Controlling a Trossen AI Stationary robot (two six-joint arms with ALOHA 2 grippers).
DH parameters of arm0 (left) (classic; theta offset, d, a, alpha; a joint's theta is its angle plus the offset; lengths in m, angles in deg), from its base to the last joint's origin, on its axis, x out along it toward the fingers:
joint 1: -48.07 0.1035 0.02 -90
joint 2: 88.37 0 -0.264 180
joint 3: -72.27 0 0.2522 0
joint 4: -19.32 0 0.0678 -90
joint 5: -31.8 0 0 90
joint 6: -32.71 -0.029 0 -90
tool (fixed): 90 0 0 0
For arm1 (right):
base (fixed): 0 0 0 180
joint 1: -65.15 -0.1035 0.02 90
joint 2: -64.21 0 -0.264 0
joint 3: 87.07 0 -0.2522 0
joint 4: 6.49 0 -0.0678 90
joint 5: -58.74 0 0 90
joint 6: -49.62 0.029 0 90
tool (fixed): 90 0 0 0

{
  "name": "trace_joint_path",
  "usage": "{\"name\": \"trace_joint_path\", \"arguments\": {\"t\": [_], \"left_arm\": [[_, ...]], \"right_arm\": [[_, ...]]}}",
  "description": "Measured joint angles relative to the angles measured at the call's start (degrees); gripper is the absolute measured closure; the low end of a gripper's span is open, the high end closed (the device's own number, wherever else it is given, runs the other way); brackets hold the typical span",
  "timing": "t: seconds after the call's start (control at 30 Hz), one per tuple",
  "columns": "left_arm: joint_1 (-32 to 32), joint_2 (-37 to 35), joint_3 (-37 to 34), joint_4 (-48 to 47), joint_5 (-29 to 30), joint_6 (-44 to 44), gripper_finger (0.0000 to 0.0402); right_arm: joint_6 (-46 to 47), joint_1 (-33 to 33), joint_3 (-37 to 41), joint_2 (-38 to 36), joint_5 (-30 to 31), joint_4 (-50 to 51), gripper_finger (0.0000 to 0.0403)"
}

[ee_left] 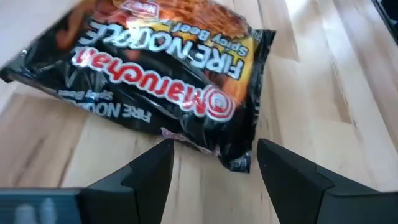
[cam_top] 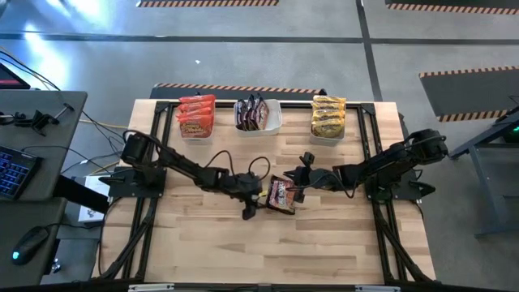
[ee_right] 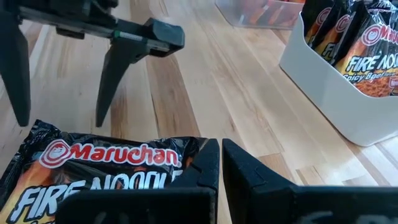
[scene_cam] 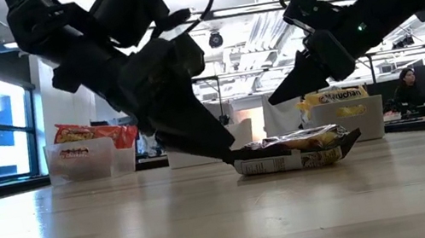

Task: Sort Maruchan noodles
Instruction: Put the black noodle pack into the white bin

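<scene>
A black Maruchan noodles packet (cam_top: 281, 195) (ee_left: 155, 68) lies flat on the wooden table near its middle. In the low view its right end (scene_cam: 347, 138) curls up a little. My left gripper (ee_left: 214, 155) is open and slants down at the packet's left end. Its fingers stand on either side of one corner (ee_left: 239, 163), with gaps showing. My right gripper (ee_right: 221, 149) is shut and hovers just above the packet's far right part (scene_cam: 276, 98), with nothing between its fingers.
Three tubs stand along the far edge: a left one with red-orange packets (cam_top: 195, 116), a white middle one with dark packets (cam_top: 257, 114) and a right one with yellow packets (cam_top: 328, 116). Bare wood lies toward the near edge (cam_top: 268, 251). People show in the room beyond.
</scene>
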Motion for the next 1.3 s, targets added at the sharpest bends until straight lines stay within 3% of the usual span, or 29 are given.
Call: {"name": "trace_joint_path", "arguments": {"t": [0.4,0.53,0.73,0.83,1.03,1.17,1.3], "left_arm": [[-1.19,7.86,9.21,-4.98,1.53,-3.51,0.0202],[-1.19,7.54,10.82,-8.70,5.77,-6.85,0.0246],[-1.06,7.02,11.26,-8.41,7.77,-10.87,0.0352],[-0.81,7.02,11.25,-7.96,7.80,-13.00,0.0393],[0.29,5.90,11.25,-7.72,9.74,-15.62,0.0400],[0.82,4.67,11.25,-7.85,10.46,-17.47,0.0401],[0.82,4.29,11.25,-7.81,10.56,-17.68,0.0401]], "right_arm": [[0.02,-0.16,0.00,0.01,-0.37,-0.98,0.0403],[1.77,-0.17,0.00,-0.20,-0.47,0.19,0.0403],[11.36,1.62,-0.04,-6.02,-2.53,7.37,0.0398],[14.90,3.99,-0.04,-10.87,-7.89,14.10,0.0369],[24.75,11.88,-0.04,-14.27,-26.04,24.19,0.0255],[25.56,16.16,-0.04,-11.06,-28.32,25.54,0.0186],[25.75,19.51,-0.04,-7.27,-29.37,24.56,0.0160]]}}
